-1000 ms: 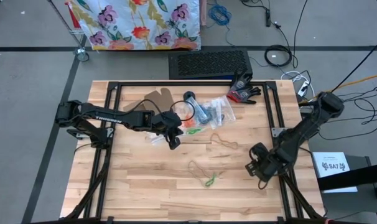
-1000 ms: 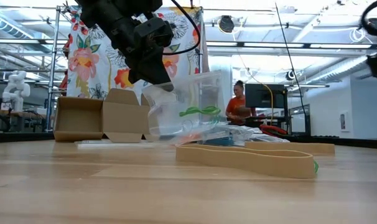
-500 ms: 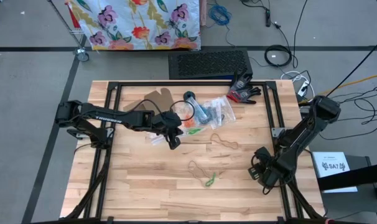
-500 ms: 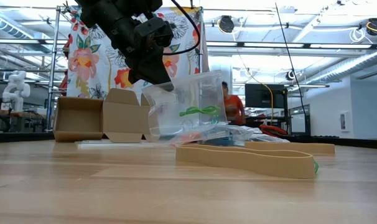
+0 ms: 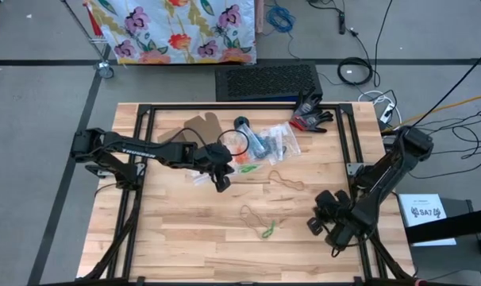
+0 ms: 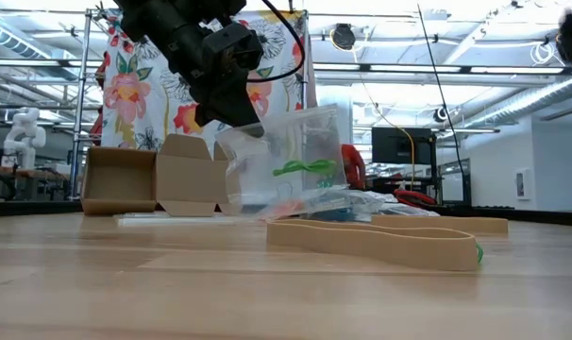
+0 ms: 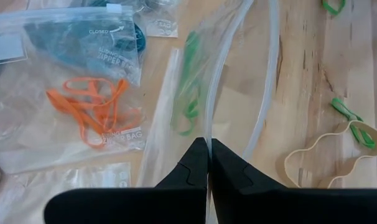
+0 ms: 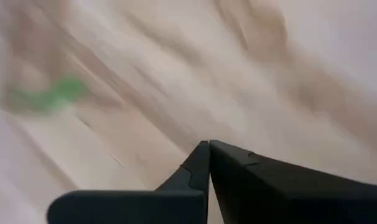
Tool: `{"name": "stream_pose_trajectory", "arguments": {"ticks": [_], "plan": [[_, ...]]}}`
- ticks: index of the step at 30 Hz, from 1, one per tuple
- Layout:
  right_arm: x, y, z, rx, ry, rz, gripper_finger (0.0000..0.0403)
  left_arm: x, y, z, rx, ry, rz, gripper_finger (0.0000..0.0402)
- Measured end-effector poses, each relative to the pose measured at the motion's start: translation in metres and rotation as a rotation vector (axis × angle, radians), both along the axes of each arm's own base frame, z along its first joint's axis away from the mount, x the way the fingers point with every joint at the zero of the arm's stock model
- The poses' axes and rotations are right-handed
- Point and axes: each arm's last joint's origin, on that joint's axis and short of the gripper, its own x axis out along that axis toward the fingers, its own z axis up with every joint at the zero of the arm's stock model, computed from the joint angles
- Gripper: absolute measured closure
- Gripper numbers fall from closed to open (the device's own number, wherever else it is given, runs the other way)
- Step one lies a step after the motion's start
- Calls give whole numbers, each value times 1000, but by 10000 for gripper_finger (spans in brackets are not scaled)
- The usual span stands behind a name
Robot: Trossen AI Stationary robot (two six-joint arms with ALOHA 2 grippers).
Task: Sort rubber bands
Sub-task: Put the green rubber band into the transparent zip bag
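My left gripper (image 5: 222, 183) stands over the table's middle, shut on a clear plastic bag (image 6: 286, 161) that holds green rubber bands (image 7: 188, 84). Beside it lies a bag of orange rubber bands (image 7: 95, 109). Loose on the wood lie a tan rubber band (image 5: 252, 214) with a green one (image 5: 267, 230) at its near end, and another tan band (image 5: 286, 181). My right gripper (image 5: 318, 221) hovers near the table's right front, shut and holding nothing; its blurred wrist view shows a green smear (image 8: 45, 96) on the wood. My left gripper pinches the clear bag's upper edge (image 7: 208, 127) between its two fingers, coming from above and pointing down. The bag stands up below the fingers, tilted, with its lower end (image 6: 295, 203) resting on the other bags on the table.
More clear bags (image 5: 272, 143) are piled at the far middle, with a flattened cardboard box (image 5: 197, 127) to their left and red-and-black gloves (image 5: 310, 115) at the far right. A black frame (image 5: 145, 119) rims the table. A person (image 6: 354, 165) shows far behind.
My right gripper has turned and shifted a little; its wrist view is smeared by the motion. My left gripper and its bag have kept still.
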Motion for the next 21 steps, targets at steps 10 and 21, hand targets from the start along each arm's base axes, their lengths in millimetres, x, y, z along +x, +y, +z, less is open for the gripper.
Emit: {"name": "stream_pose_trajectory", "arguments": {"ticks": [10, 21], "plan": [[84, -30, 34, -289, -279, 280, 403, 3, 0, 3, 2, -41, 1, 395], [117, -79, 39, -269, -228, 390, 403, -1, 0, -1, -1, 15, 0, 395]]}}
